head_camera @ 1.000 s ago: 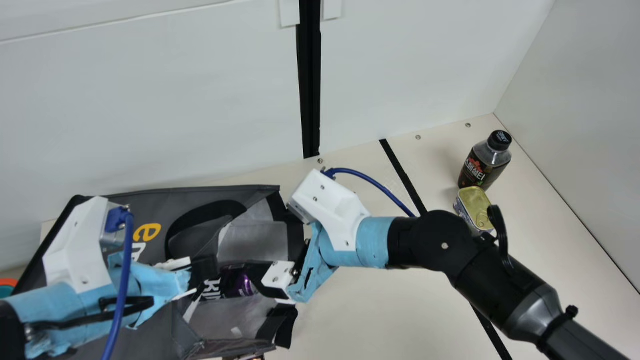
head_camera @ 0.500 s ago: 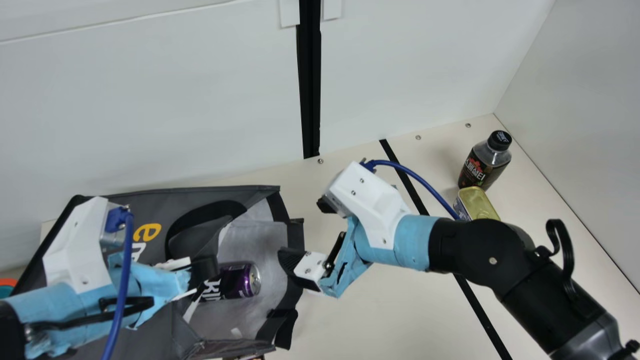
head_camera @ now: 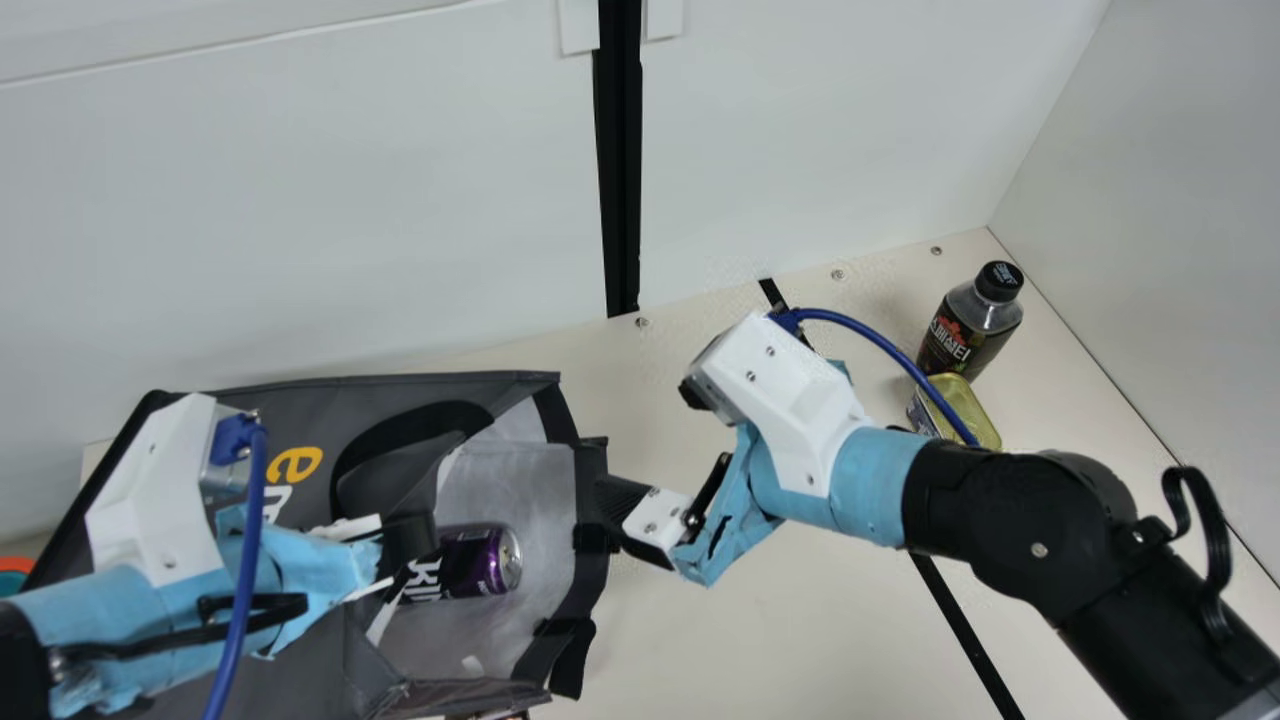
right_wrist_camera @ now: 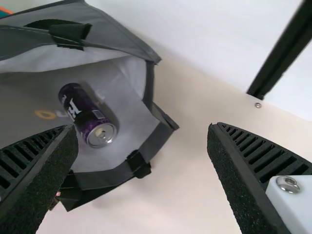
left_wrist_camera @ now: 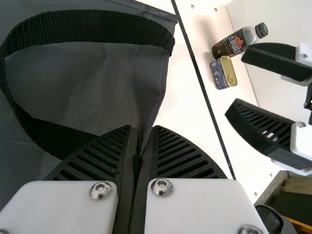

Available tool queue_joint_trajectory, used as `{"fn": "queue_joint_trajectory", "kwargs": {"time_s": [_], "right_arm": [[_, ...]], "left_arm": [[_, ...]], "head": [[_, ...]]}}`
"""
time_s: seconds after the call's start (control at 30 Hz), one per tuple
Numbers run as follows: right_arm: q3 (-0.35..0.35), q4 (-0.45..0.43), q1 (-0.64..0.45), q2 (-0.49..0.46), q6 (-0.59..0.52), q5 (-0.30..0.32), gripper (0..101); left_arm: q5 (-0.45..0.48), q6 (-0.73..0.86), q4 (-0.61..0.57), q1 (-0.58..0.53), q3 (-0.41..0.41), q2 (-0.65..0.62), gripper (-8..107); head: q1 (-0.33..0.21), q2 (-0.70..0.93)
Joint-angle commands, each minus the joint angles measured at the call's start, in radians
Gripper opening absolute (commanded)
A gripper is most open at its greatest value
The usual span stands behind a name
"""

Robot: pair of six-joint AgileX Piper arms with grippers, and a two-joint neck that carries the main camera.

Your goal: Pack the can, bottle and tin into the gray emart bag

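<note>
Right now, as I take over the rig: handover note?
Left gripper: shut on the gray bag, at the fabric by its opening.
Right gripper: open, nothing in it, just outside the bag's mouth.
Done: can lies on its side inside the bag.
Left to pack: bottle and tin, next to each other on the table, off toward the right arm's side.

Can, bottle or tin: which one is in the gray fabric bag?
The purple metal can: it lies on its side inside the gray fabric bag. The black-capped bottle and gold-lidded tin are outside, on the cream table.
</note>
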Motion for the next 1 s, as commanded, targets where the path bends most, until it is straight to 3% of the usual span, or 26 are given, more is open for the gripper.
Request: {"fn": "queue_joint_trajectory", "kwargs": {"time_s": [0.0,0.97], "right_arm": [[-0.002,-0.021,-0.006,-0.006,0.014,0.005,91],[-0.03,-0.308,-0.201,-0.151,0.209,0.093,91]], "left_arm": [[0.0,0.0,0.0,0.0,0.0,0.0,10],[0.0,0.0,0.0,0.0,0.0,0.0,10]], "head": [[-0.023,-0.001],[-0.023,-0.001]]}}
